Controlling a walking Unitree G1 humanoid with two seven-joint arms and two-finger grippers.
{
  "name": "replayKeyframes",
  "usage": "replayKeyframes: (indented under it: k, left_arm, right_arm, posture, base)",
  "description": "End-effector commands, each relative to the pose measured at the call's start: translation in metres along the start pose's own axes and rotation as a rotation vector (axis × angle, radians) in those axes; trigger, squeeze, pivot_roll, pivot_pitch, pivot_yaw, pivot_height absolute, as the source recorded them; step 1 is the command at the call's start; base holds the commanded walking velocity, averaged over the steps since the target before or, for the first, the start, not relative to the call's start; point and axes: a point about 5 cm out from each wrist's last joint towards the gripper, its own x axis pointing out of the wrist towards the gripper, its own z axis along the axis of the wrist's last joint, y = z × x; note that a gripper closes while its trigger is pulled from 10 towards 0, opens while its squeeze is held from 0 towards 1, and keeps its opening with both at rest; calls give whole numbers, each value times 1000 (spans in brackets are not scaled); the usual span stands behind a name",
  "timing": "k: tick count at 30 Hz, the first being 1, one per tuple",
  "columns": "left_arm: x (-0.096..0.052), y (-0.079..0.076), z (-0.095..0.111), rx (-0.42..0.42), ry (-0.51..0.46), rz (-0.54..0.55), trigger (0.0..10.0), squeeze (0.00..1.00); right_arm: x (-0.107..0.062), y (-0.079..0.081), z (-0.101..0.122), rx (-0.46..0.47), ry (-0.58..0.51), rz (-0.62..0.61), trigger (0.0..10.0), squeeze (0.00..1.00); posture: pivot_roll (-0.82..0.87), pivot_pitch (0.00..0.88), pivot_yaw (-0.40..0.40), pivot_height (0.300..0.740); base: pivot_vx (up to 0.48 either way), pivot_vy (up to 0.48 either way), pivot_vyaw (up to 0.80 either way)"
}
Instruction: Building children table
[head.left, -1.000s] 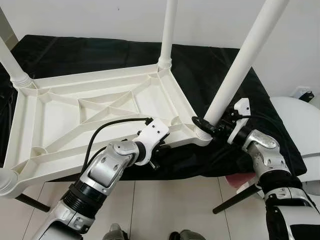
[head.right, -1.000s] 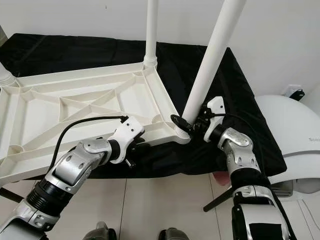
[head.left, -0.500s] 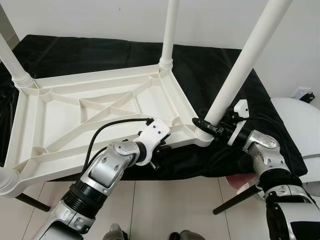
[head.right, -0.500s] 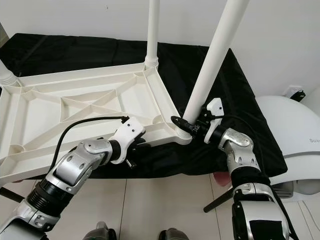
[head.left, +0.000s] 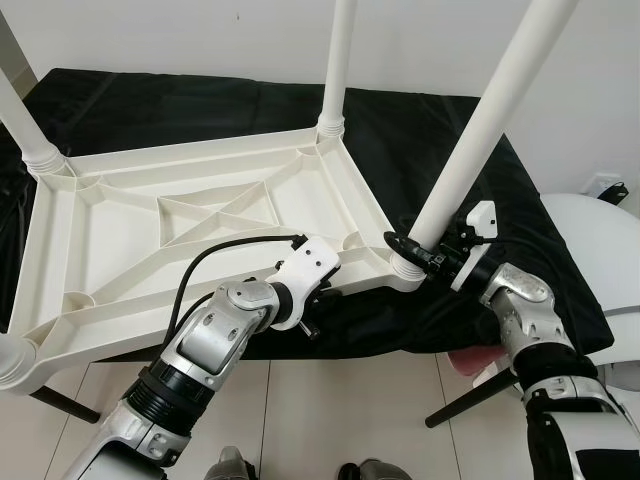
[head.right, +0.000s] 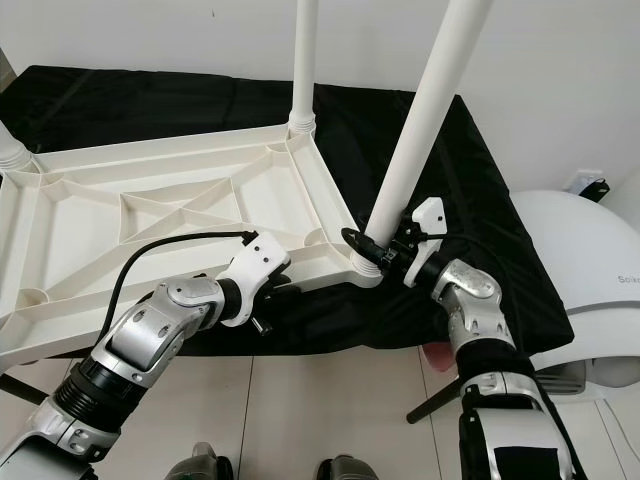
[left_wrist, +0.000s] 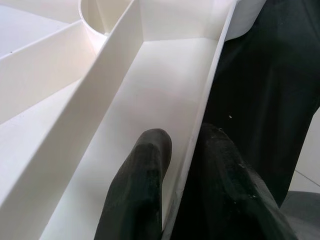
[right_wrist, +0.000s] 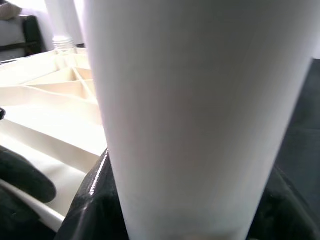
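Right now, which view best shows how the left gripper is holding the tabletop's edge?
The left wrist view: the left gripper straddles the near rim of the upturned tabletop, one finger inside the rim, the other outside against the black cloth. In both eye views the wrist housing covers the fingers.

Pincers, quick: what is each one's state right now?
Left pincer: shut on the near rim of the upturned white plastic tabletop.
Right pincer: shut around the base of the white plastic table leg at the near right corner.
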Motion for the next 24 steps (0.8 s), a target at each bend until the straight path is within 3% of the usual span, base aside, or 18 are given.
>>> replayKeyframes:
  k: [1,9,14,24]
  left_arm:
    - [1,-7,7,20,-25,-70,10000,0]
    - [0,-7,7,17,-28,-67,10000,0]
    - [0,-8,6,15,-27,-68,10000,0]
    - [0,-8,6,14,-25,-65,10000,0]
  right_arm:
    - [-13,-13,0,11,-5,-170,0,0]
    - [-4,0,0,40,-43,-283,0,0]
    - [6,25,-8,49,-43,-395,0,0]
    - [25,50,-7,44,-48,-568,0,0]
  posture:
    - [-22,53,-58,740]
    - [-20,56,-61,740]
    - [-20,60,-59,740]
    - [-9,62,-64,740]
  base:
    - [0,0,0]
    - [0,0,0]
    - [0,0,0]
    - [0,0,0]
